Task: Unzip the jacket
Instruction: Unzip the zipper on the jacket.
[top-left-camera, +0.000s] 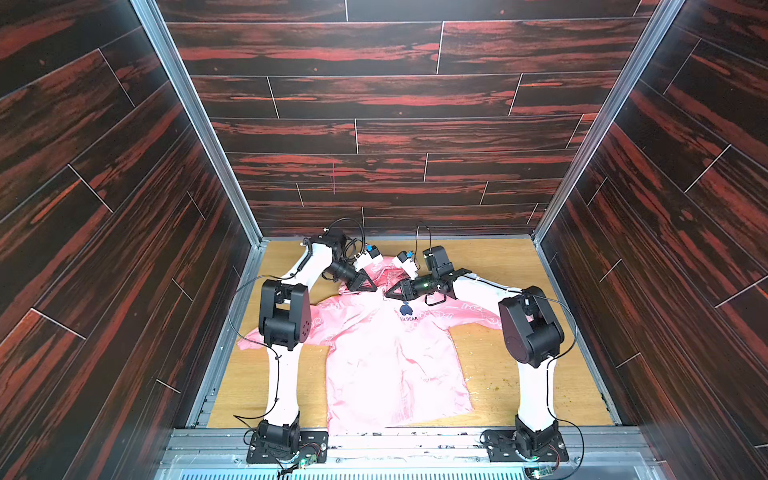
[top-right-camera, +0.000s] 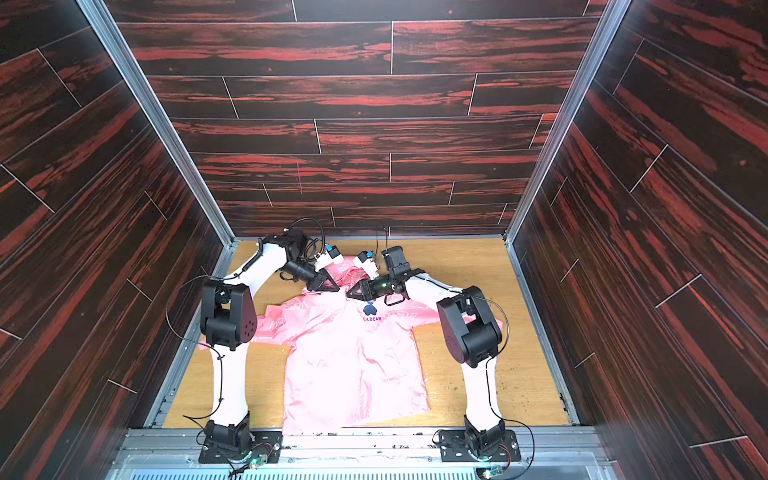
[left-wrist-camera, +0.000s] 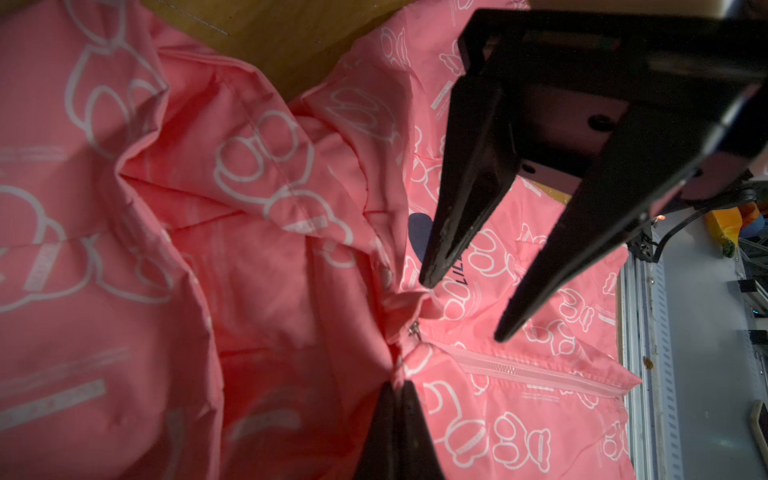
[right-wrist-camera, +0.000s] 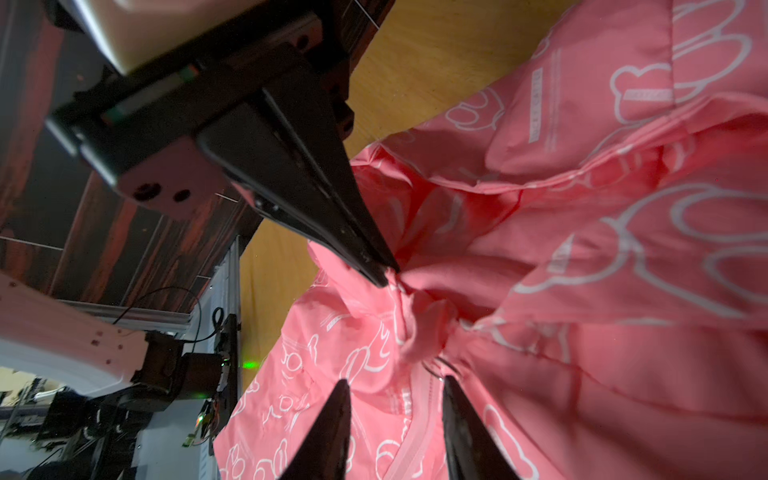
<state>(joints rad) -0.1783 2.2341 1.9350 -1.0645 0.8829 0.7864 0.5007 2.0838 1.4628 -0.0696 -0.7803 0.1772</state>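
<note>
The pink jacket (top-left-camera: 386, 365) lies flat on the tabletop, hood at the far end, dark LILBEAR logo (top-left-camera: 407, 311) on its chest; both top views show it (top-right-camera: 353, 365). My left gripper (left-wrist-camera: 397, 386) is shut on a pinch of collar fabric right beside the zipper slider (left-wrist-camera: 414, 330). The closed zipper (left-wrist-camera: 519, 370) runs away from it down the front. My right gripper (right-wrist-camera: 395, 382) is open and straddles the top of the zipper (right-wrist-camera: 415, 436), one fingertip (right-wrist-camera: 446, 382) close to the metal pull ring (right-wrist-camera: 432, 368). Both grippers meet at the neck (top-left-camera: 380, 290).
Light wooden tabletop (top-left-camera: 498, 266) boxed in by dark red wood-grain walls (top-left-camera: 395, 137) on three sides. A metal rail (top-left-camera: 415, 440) with both arm bases runs along the near edge. Small crumbs (top-left-camera: 494, 386) lie right of the jacket.
</note>
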